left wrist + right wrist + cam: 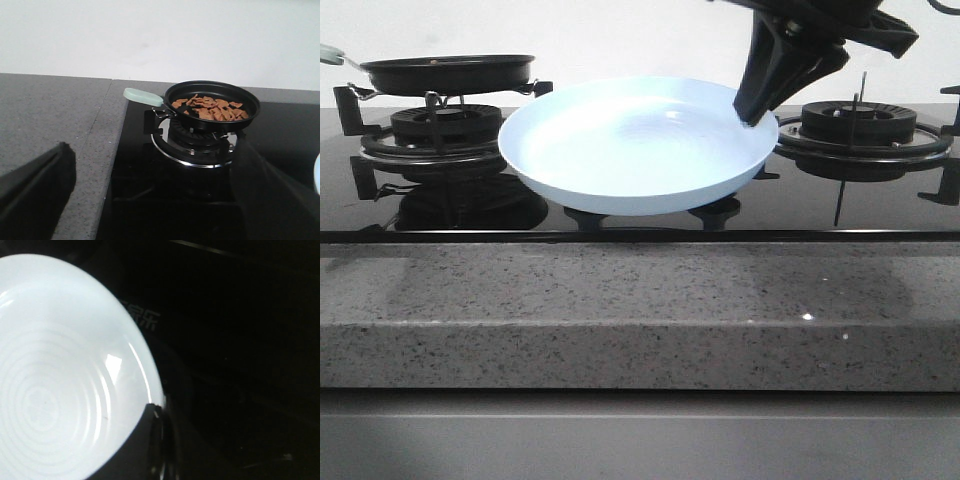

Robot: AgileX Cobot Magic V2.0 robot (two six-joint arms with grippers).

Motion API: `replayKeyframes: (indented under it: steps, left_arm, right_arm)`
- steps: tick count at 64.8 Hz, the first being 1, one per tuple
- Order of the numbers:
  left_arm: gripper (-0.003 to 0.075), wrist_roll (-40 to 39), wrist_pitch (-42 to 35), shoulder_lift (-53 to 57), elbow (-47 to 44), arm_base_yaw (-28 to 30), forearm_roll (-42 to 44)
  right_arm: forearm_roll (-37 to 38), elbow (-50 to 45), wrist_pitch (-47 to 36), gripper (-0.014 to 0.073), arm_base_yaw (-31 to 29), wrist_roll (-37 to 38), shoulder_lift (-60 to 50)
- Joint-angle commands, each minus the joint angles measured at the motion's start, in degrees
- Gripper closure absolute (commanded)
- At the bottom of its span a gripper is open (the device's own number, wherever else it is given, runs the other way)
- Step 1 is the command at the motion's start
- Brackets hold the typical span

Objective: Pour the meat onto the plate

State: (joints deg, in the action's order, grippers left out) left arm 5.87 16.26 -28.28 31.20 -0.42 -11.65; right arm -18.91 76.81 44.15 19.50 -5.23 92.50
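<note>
The pale-blue plate (630,140) sits low over the middle of the black hob; I cannot tell if it touches the glass. My right gripper (755,108) is shut on its right rim, one dark finger (150,440) lying over the rim of the plate (55,370) in the right wrist view. The meat (212,108) is a heap of small brown chunks in the black frying pan (212,100) on the left burner. My left gripper (155,200) is open and empty, well short of the pan. A sliver of the plate (317,172) shows there too.
The pan (450,72) has a pale handle (142,96) pointing left, away from the plate. The right burner (860,125) stands bare behind the right gripper. A grey speckled counter (620,310) runs along the hob's front and left side (50,115).
</note>
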Motion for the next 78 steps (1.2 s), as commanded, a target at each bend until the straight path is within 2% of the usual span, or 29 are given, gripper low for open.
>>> replayKeyframes:
  steps: [1, 10, 17, 41, 51, 58, 69, 78]
  left_arm:
    - [0.0101, -0.2, -4.0, -0.6, 2.1, -0.3, -5.0]
    - [0.0101, -0.2, 1.6, -2.4, 3.8, -0.3, -16.2]
    - [0.0101, -0.2, 7.4, -7.7, 7.2, -0.3, -22.7]
    - [0.0101, -0.1, 11.2, -30.8, 22.4, 0.1, -24.1]
    - [0.0101, -0.1, 15.8, -40.0, 32.5, 4.4, -27.6]
    - [0.0101, 3.4, 21.1, -45.5, 36.9, 8.5, -35.5]
    - [0.0101, 13.1, 28.6, -53.0, 38.8, 14.0, -54.7]
    - [0.0101, 14.1, 28.4, -56.8, 38.8, 15.8, -58.3]
  right_arm:
    - [-1.5, 1.5, -2.9, 0.0663, 0.1, -0.6, -3.0]
    - [-1.5, 1.5, -2.9, 0.0663, 0.1, -0.6, -3.0]
    - [-1.5, 1.5, -2.8, 0.0663, 0.1, -0.6, -3.0]
    - [-1.5, 1.5, -2.8, 0.0663, 0.1, -0.6, -3.0]
    - [-1.5, 1.5, -2.8, 0.0663, 0.1, -0.6, -3.0]
    - [-1.5, 1.5, -2.8, 0.0663, 0.1, -0.6, -3.0]
    - [-1.5, 1.5, -2.8, 0.0663, 0.1, -0.6, -3.0]
    - [-1.5, 1.5, -2.8, 0.0663, 0.1, -0.6, -3.0]
